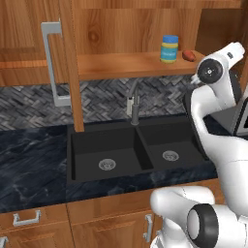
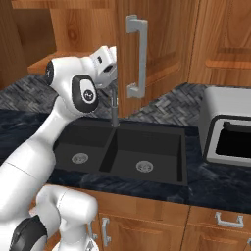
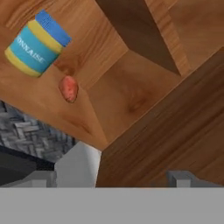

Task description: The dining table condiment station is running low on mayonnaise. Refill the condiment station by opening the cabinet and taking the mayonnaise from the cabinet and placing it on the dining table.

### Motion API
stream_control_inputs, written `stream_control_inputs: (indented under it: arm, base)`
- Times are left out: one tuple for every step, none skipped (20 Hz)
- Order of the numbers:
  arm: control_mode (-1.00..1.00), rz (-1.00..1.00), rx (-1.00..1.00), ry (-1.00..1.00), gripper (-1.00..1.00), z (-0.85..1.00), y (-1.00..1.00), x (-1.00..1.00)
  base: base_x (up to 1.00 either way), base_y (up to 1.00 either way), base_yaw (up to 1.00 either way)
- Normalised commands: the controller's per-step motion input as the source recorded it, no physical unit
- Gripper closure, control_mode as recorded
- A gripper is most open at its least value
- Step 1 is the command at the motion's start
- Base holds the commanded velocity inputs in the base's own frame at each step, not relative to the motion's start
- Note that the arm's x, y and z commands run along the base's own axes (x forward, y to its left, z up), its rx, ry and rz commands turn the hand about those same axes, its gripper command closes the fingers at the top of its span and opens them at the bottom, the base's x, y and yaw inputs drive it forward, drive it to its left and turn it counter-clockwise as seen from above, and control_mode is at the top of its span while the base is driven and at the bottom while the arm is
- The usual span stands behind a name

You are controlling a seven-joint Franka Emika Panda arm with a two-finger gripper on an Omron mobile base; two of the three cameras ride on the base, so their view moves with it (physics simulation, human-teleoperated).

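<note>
The cabinet (image 1: 121, 64) stands open, its left door (image 1: 68, 58) swung out with a long silver handle (image 1: 52, 68). On its shelf the mayonnaise (image 1: 169, 48) stands upright, a blue-lidded jar with a teal label. A small reddish-brown lump (image 1: 189, 55) lies just right of it. In the hand view the mayonnaise (image 3: 37, 43) sits at the upper left, rolled by the camera, with the lump (image 3: 68, 88) below it. My gripper (image 3: 113, 179) is open, its fingertips (image 3: 41, 178) far apart, a good distance short of the jar and aimed at the cabinet's wooden wall. The dining table is out of view.
A black double sink (image 1: 77, 160) with a dark faucet (image 1: 134, 109) lies below the cabinet in a black marble counter (image 1: 29, 169). The right cabinet door (image 2: 162, 49) juts out near my arm. A silver toaster oven (image 2: 228, 127) stands at the right. Drawers (image 1: 29, 218) run below.
</note>
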Motion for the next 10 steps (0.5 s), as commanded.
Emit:
stream_control_inputs:
  arm:
    - [-1.0,-0.15,0.0,0.0,-1.0,0.0,-0.8,-0.19]
    - [-1.0,-0.14,0.0,0.0,-1.0,0.0,-0.8,-0.2]
    - [-1.0,-0.14,0.0,0.0,-1.0,0.0,-0.86,-0.16]
    - [-1.0,-0.14,0.0,0.0,-1.0,0.0,-0.87,-0.15]
    - [-1.0,-0.14,0.01,0.0,-1.0,0.0,-0.89,-0.14]
    - [-1.0,-0.13,0.03,0.0,-1.0,0.0,-0.9,-0.13]
    - [-1.0,-0.13,0.08,0.01,-1.0,0.0,-0.91,-0.16]
    - [-1.0,-0.12,0.09,0.01,-1.0,0.0,-0.92,-0.17]
    - [-1.0,-0.12,0.11,0.0,-1.0,0.0,-0.96,-0.15]
    - [-1.0,-0.1,0.12,0.0,-1.0,0.0,-0.97,-0.09]
  base:
    - [0.0,0.0,0.0]
    - [0.0,0.0,0.0]
    - [0.0,0.0,0.0]
    - [0.0,0.0,0.0]
    - [0.0,0.0,0.0]
    - [0.0,0.0,0.0]
    - [0.0,0.0,0.0]
    - [0.0,0.0,0.0]
    - [0.0,0.0,0.0]
    - [0.0,0.0,0.0]
